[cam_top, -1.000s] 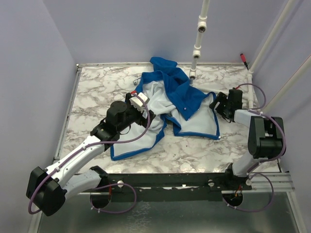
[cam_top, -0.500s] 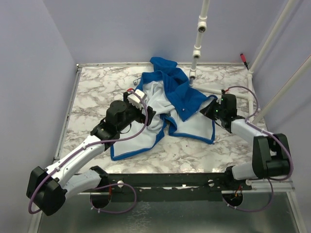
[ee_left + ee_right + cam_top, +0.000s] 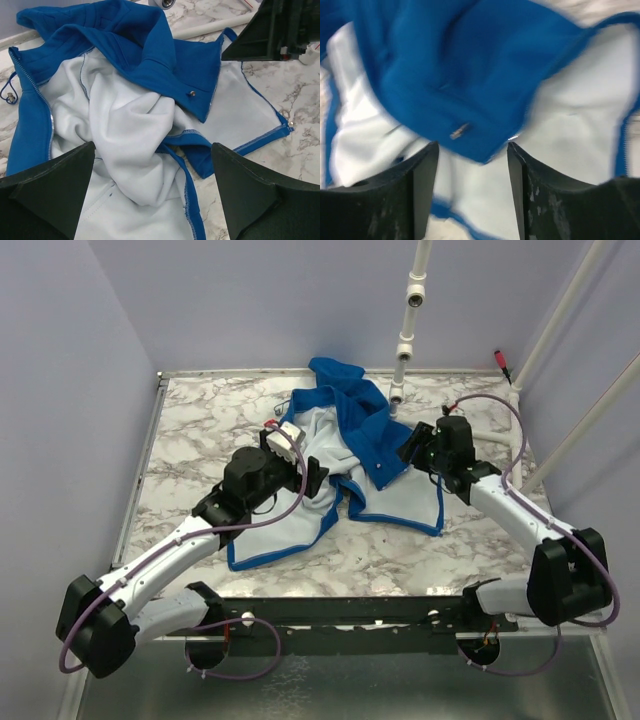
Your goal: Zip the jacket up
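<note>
The jacket (image 3: 372, 445) is seen from above lying crumpled on the marble table (image 3: 190, 410), pale lining up, between the two pincers. The left pincer (image 3: 312, 478) is held over the lining on one side, and the right pincer (image 3: 412, 448) is placed at the opposite edge, by the folded blue flap. How either pair of jaws stands cannot be read from this height.

That is supplied by the wrist views. In the left wrist view the left pincer (image 3: 152, 147) is shown wide open, its two dark fingers (image 3: 55, 185) set far apart, with nothing between them but the bunched white lining below and ahead. A line of zipper teeth (image 3: 48, 117) is picked out ahead and to the left of this pincer, along a blue edge. A small metal fitting (image 3: 191, 93) is seen ahead of it, near the tip of the blue flap. The zipper teeth cannot be made out from overhead.

In the right wrist view, which is blurred, the right pincer (image 3: 472, 145) is shown with its fingers (image 3: 570, 195) parted and no cloth pinched between them. The blue flap is found just ahead of the tips, the metal fitting (image 3: 459, 131) on it nearer the left finger, and white lining is seen to either side. Whether the tips touch the cloth cannot be told
</note>
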Action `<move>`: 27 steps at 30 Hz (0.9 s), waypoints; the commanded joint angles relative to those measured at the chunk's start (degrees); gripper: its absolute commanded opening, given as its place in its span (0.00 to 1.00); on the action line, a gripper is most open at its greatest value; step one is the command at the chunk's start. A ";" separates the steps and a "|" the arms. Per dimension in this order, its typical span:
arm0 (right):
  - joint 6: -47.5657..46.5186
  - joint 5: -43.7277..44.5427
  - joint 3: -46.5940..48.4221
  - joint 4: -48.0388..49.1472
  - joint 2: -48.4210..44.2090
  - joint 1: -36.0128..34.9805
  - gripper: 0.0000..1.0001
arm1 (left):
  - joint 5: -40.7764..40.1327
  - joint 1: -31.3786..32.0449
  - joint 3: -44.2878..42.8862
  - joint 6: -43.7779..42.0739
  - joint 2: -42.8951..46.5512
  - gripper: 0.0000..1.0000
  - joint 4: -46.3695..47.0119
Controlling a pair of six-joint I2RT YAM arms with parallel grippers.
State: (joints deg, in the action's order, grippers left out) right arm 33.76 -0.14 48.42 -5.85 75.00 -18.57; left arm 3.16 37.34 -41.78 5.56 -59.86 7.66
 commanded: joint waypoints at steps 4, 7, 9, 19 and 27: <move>0.40 12.39 0.12 -0.96 7.23 12.12 0.97 | 1.91 1.04 -0.31 -2.85 2.34 0.99 0.64; -0.53 9.08 0.79 1.42 10.21 15.26 1.00 | 1.89 1.02 -0.29 -2.81 2.64 0.99 0.27; -0.79 2.68 0.40 4.72 12.75 17.98 1.00 | 1.68 1.02 -0.16 -2.59 2.62 0.99 0.26; -3.54 -16.99 0.88 14.10 22.62 24.61 0.93 | 0.28 1.20 0.43 -2.57 2.90 0.99 0.43; -2.45 -20.69 -4.32 21.14 22.54 24.60 0.76 | -1.04 1.19 0.85 -2.16 3.88 0.99 0.43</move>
State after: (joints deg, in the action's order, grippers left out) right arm 31.48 -16.62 47.13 10.35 97.97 6.07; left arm 3.36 38.33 -41.76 3.57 -57.69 7.60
